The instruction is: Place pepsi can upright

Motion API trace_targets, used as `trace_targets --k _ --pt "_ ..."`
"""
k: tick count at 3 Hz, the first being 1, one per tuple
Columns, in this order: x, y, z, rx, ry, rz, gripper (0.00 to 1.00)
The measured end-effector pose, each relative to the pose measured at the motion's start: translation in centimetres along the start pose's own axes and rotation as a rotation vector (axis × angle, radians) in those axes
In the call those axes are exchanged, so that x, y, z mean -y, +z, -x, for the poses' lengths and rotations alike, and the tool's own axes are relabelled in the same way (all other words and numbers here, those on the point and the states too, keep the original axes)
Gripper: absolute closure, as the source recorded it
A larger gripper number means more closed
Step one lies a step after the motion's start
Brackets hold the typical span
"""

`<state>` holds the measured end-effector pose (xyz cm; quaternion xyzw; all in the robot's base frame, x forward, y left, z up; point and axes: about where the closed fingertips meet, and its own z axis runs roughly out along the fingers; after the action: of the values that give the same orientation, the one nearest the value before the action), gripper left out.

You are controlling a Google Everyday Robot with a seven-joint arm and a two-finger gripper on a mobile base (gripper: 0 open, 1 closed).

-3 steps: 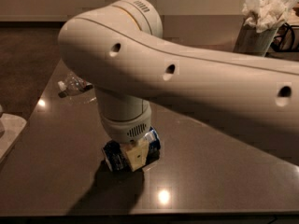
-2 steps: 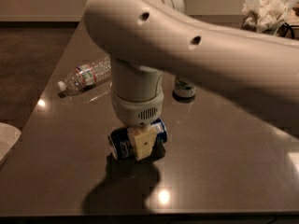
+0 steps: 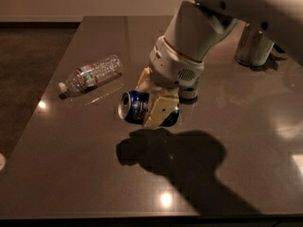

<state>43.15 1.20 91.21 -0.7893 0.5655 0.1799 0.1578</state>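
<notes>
The pepsi can is dark blue with a silver top. It lies on its side in my gripper, lifted above the dark table, its top facing left toward the camera. My cream fingers are shut on the can's body, one in front and one behind. The white arm comes down from the upper right. The can's shadow falls on the table below it.
A clear plastic bottle lies on its side to the left of the gripper. A metal cylindrical container stands at the back right. Another can is mostly hidden behind the wrist. The table's left edge runs diagonally.
The gripper has lifted the pepsi can off the table and the arm has swung up and to the right, uncovering more of the table.
</notes>
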Motion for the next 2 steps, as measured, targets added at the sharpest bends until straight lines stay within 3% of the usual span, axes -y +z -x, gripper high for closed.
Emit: trace_targets --k 1,2 --pt "0.3 -1.7 0.2 0.211 0.098 -0.095 1.0" --pt "0.0 -2.9 0.4 0.395 0.201 -0.232 1.0"
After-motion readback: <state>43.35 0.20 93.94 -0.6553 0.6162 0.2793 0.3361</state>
